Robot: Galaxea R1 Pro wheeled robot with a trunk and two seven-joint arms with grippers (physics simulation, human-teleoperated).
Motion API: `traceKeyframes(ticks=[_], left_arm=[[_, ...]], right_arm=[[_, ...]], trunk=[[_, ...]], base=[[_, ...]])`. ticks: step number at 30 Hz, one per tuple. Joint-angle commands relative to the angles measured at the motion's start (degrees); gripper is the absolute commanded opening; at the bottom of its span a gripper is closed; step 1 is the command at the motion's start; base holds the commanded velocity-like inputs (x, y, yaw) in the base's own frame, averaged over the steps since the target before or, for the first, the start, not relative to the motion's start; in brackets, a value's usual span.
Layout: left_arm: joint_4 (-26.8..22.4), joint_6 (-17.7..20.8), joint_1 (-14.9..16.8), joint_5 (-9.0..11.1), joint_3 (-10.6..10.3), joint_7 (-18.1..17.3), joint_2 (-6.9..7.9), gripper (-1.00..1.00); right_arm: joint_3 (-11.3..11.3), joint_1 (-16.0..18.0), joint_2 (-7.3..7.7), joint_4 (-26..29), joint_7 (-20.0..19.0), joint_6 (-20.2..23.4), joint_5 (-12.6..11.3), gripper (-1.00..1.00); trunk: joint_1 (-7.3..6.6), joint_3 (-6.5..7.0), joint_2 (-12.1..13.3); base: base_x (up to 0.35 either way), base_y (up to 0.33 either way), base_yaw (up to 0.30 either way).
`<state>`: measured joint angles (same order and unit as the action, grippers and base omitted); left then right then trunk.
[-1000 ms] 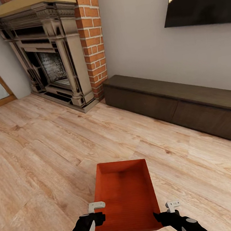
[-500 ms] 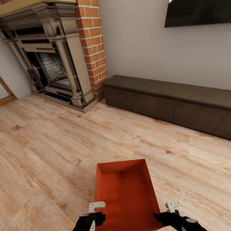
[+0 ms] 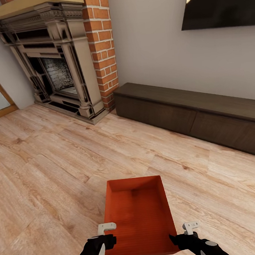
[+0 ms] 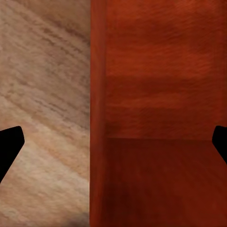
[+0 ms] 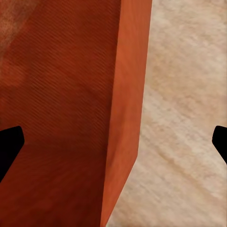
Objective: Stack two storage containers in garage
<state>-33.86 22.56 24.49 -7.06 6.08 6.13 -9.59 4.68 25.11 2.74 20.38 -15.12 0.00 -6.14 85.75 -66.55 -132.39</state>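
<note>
The storage container point(image 3: 139, 216) sits between both grippers; left gripper point(image 3: 103, 234) and right gripper point(image 3: 183, 232) straddle its side walls, jaws apart, seemingly for a two-handed lift.

Black wall TV point(image 3: 220, 2) running off top and right edges; long dark low cabinet point(image 3: 197, 114) running off right edge; brick chimney point(image 3: 102, 47) top being cropped.

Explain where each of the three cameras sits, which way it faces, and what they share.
Head view: on the robot's head, looking forward and down at the storage container, fireplace and cabinet; the left gripper and right gripper show.
Left wrist view: looking along the fingers, which straddle a container wall.
Right wrist view: likewise, fingers either side of a wall.
Shared: the container and wood floor.
</note>
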Motion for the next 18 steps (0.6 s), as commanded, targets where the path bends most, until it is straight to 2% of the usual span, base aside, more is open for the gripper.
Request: traceKeyframes(ticks=[1,6,18], left_arm=[[-0.1,0.3,0.0,-0.6,0.3,-0.2,-0.08,1.0],[-0.1,0.3,0.0,-0.6,0.3,-0.2,-0.12,1.0],[-0.1,0.3,0.0,-0.6,0.3,-0.2,0.09,1.0]], right_arm=[[0.5,0.0,0.07,0.0,0.0,0.0,-0.6,1.0],[0.4,0.0,0.07,0.0,0.0,0.0,-0.6,1.0],[0.5,0.0,0.07,0.0,0.0,0.0,-0.6,1.0]], trunk=[[-0.01,-0.04,0.0],[1.09,-0.94,-2.0],[1.09,-0.94,-2.0]], base=[[0.0,0.0,0.0],[0.0,0.0,0.0],[0.0,0.0,0.0]])
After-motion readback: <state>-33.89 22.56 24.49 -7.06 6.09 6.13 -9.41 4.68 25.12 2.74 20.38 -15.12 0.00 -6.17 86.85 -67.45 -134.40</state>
